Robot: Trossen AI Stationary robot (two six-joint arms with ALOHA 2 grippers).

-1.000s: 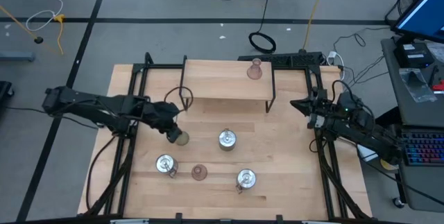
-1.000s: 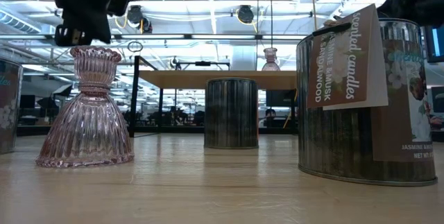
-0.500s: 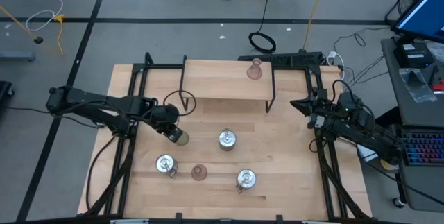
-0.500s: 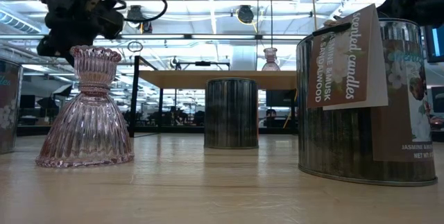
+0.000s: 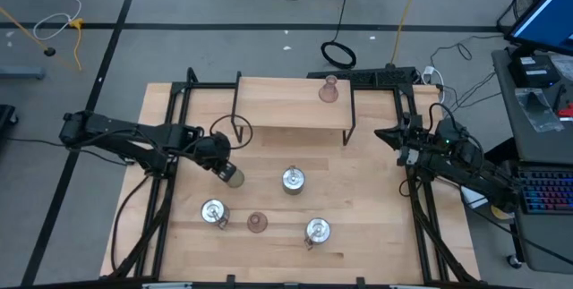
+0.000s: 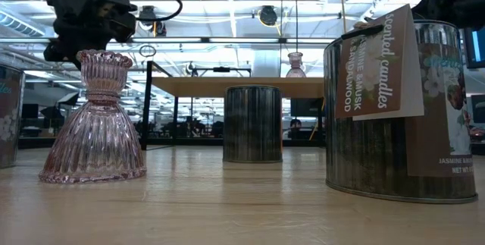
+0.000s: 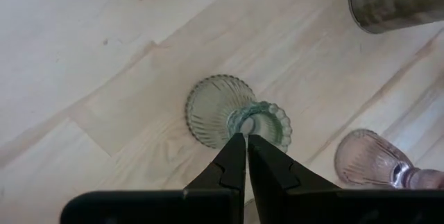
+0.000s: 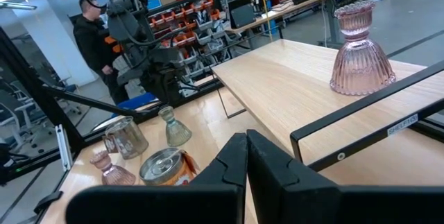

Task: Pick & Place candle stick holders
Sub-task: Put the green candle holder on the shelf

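An olive-green glass holder stands upright on its base at the table's middle left; it also shows in the left wrist view. My left gripper is shut, its tips right over that holder's top cup. One pinkish holder stands near the front, another on the raised shelf. Three silver round candle tins stand on the table. My right gripper is shut and empty at the table's right edge. My left gripper's shut fingertips come from above at the rim of the olive-green holder's top cup. I cannot tell whether they touch it. The holder stands on the table.
A wooden shelf on black legs spans the table's far side. Black frame rails run along both table sides. A person stands beyond the table in the right wrist view. A computer desk stands to the right.
My left gripper has gone a little down and toward the table's left edge beside the olive-green holder. The holder has stayed where it was.
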